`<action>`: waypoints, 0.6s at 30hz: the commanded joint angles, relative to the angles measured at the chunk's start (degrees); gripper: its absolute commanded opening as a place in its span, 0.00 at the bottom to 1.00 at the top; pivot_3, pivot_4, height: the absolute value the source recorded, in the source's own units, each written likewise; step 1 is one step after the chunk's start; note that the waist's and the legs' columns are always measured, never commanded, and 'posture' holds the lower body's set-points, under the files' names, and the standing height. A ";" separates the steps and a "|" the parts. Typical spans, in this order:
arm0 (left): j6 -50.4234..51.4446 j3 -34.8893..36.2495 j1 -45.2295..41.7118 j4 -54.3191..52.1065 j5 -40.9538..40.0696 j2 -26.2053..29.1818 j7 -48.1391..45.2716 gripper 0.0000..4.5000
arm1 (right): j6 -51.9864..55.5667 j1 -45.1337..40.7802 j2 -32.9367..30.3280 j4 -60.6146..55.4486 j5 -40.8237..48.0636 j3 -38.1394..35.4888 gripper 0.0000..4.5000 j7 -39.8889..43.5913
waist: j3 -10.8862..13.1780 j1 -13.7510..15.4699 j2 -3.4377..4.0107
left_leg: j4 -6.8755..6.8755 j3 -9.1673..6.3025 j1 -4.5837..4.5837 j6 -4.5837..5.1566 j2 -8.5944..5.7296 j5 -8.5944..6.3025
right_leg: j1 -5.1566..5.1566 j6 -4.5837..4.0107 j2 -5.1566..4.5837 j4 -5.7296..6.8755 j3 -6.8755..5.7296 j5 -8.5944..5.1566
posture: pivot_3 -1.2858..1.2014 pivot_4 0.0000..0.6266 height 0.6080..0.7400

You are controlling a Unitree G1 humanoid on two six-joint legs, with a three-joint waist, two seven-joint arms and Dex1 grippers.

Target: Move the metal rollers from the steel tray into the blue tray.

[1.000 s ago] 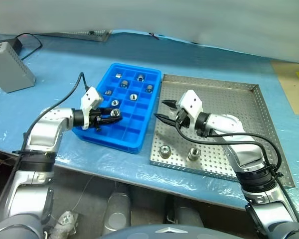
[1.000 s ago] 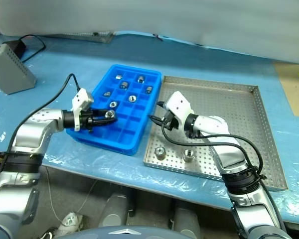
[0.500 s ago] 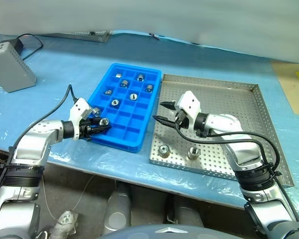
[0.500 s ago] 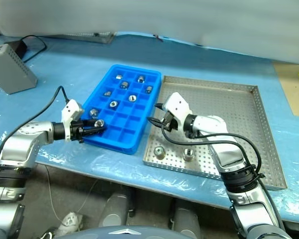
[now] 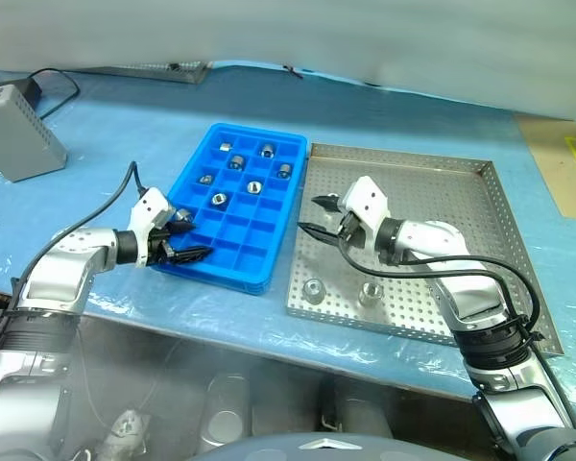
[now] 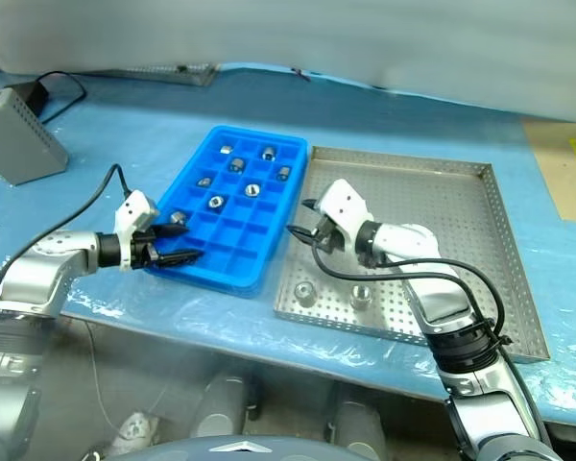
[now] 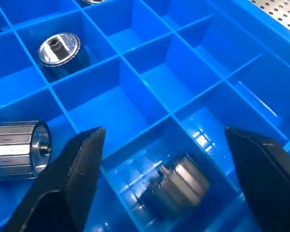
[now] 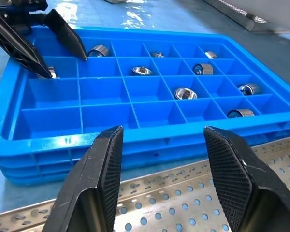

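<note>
Over the blue tray's (image 5: pixel 238 206) near-left corner, my left gripper (image 5: pixel 194 253) is spread, a roller (image 7: pixel 176 186) lying in the cell beneath. My right gripper (image 5: pixel 313 214) hangs spread over the steel tray (image 5: pixel 442 192), beside two rollers (image 5: pixel 343 291).

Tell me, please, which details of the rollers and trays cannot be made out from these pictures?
- Roller just dropped: motion-blurred in the left wrist view, so its resting pose is unclear.
- Rollers in the blue tray: too small in the head views to make out fine surface detail.
- Two rollers left in the steel tray: holes too small to see into clearly.
- Left gripper fingers overlap the tray's near corner compartments.
</note>
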 commanded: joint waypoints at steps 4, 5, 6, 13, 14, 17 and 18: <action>-1.49 0.41 -7.98 1.95 -1.61 -2.15 0.55 0.88 | -1.41 0.12 -1.07 -1.78 -0.17 -2.97 0.61 -1.74 | 0.01 0.17 -0.01 | 0.01 -0.01 -0.08 -0.01 0.02 0.01 | -0.02 -0.05 0.01 0.00 -0.02 0.03 | 0.60 0.24 1.00; -2.32 0.34 -9.63 2.21 -1.95 -3.50 0.82 0.88 | -1.81 -0.21 -0.96 -1.21 -0.34 -3.85 0.61 -2.68 | 0.01 0.26 -0.02 | 0.03 -0.01 -0.10 -0.02 0.01 0.01 | -0.01 -0.05 0.01 0.00 -0.02 0.03 | 0.60 0.24 1.00; -3.51 0.06 -10.91 2.71 -1.81 -4.75 1.11 0.88 | -2.17 -0.67 -0.77 -0.53 -0.57 -4.59 0.61 -3.65 | 0.01 0.38 -0.02 | 0.06 0.00 -0.13 -0.02 0.01 0.02 | -0.01 -0.06 0.00 0.00 -0.02 0.04 | 0.60 0.24 1.00; -5.91 -1.10 -16.22 4.61 -3.65 -12.96 -0.13 0.88 | -4.22 -4.35 1.47 7.69 -3.02 -8.40 0.61 -11.59 | 0.01 -0.32 -0.03 | 0.10 0.02 -0.15 -0.05 0.01 0.05 | -0.02 -0.07 0.00 0.01 -0.03 0.04 | 0.59 0.24 1.00; -5.70 -1.17 -16.32 4.47 -4.19 -13.29 -0.85 0.88 | -4.64 -4.72 1.76 9.37 -3.40 -8.40 0.61 -12.30 | 0.01 -0.46 -0.03 | 0.09 0.02 -0.16 -0.05 0.02 0.05 | -0.04 -0.08 0.01 0.01 -0.03 0.04 | 0.59 0.24 1.00; -5.25 -1.16 -16.50 5.55 -5.10 -13.20 -2.74 0.88 | -6.24 -5.84 3.93 14.57 -3.76 -8.28 0.61 -14.30 | 0.01 -0.89 -0.03 | 0.05 0.04 -0.16 -0.05 0.05 0.05 | -0.11 -0.17 0.05 0.01 -0.04 -0.02 | 0.58 0.24 1.00; -5.07 -1.12 -16.53 5.87 -5.34 -13.03 -3.22 0.88 | -6.67 -6.18 4.67 15.85 -3.68 -8.39 0.61 -14.74 | 0.01 -1.03 -0.03 | 0.05 0.04 -0.17 -0.05 0.06 0.05 | -0.13 -0.19 0.05 0.03 -0.04 -0.03 | 0.58 0.24 1.00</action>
